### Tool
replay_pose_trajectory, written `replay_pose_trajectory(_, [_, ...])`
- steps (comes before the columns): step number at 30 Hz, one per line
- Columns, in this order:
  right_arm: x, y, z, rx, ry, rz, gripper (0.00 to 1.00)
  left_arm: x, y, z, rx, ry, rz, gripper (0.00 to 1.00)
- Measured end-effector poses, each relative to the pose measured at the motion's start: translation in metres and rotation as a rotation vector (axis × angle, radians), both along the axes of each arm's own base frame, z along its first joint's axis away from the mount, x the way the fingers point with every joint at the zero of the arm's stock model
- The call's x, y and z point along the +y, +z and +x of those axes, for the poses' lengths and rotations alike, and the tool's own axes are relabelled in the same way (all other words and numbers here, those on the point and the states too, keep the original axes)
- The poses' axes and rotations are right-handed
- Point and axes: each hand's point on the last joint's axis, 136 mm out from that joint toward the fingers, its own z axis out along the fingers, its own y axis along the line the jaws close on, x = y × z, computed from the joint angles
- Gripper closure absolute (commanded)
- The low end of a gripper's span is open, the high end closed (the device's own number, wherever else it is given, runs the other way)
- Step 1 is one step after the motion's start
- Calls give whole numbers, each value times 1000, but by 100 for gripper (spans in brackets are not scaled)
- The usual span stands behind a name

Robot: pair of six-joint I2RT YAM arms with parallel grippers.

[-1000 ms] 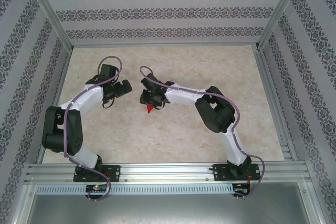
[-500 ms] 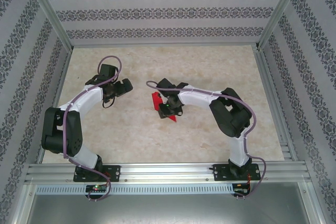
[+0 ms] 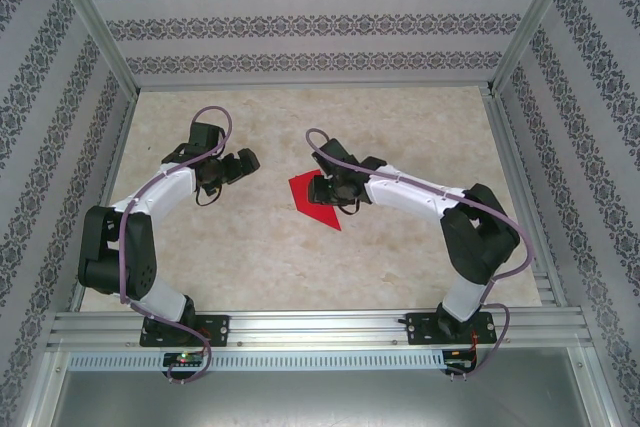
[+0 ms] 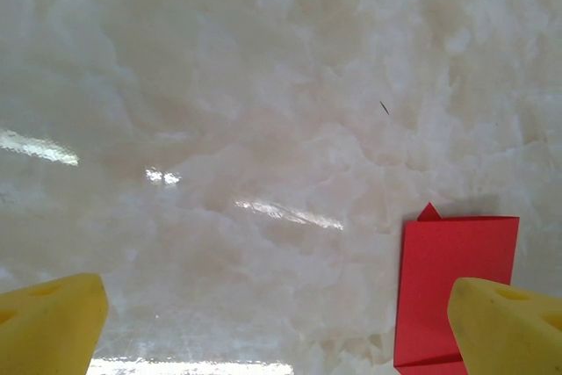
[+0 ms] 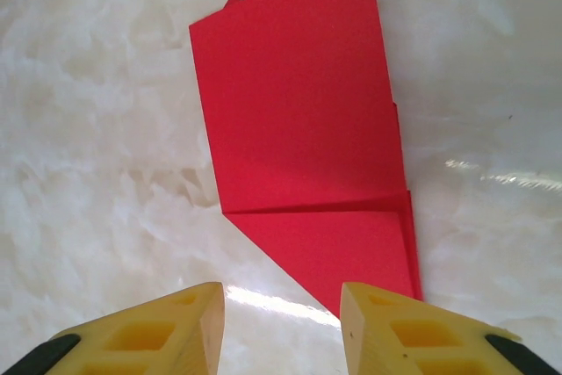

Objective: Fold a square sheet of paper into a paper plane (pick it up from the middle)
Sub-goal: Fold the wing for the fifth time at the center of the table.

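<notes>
The red sheet of paper (image 3: pixel 310 198) lies flat on the marble table, folded into a creased shape with one pointed end. My right gripper (image 3: pixel 337 191) hovers over the right part of it, open and holding nothing. In the right wrist view the folded paper (image 5: pixel 303 138) lies ahead of the yellow fingertips, its point reaching toward the gap of the right gripper (image 5: pixel 281 318). My left gripper (image 3: pixel 243 161) stands wide open to the paper's left. From the left wrist, the paper (image 4: pixel 448 283) shows beside the right-hand fingertip of the left gripper (image 4: pixel 277 327).
Patterned walls (image 3: pixel 320 22) and metal frame posts enclose the table on three sides. An aluminium rail (image 3: pixel 320 327) carrying both arm bases runs along the near edge. Bare marble tabletop (image 3: pixel 400 267) lies in front of the paper.
The right gripper opened and let go of the red paper, which now lies flat on the table. The right arm swung back to the right. The left gripper edged slightly right.
</notes>
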Motion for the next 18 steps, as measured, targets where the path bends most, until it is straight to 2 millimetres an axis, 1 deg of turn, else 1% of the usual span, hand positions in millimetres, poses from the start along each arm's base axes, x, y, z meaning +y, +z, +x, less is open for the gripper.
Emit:
replay_pose_trajectory(3, [11,-8,4,13,-70,38,61,-5,2,0,-4,-15,-23,0])
replay_pose_trajectory(6, [14,-27,5,57,-119,37,61,-8,4,0,-9,-30,-41,0])
replay_pose_trajectory(10, [10,-51,0,109,-149,11,61,-12,5,-1,-9,-46,-58,0])
replay_pose_trajectory(14, [3,-62,-8,136,-148,-17,61,-16,7,1,-21,-61,-75,0])
replay_pose_trajectory(17, [-7,-71,-13,154,-139,-46,61,-18,9,2,-28,-68,-85,0])
replay_pose_trajectory(18, [-8,-71,-13,153,-129,-46,61,-18,9,2,-29,-71,-88,0])
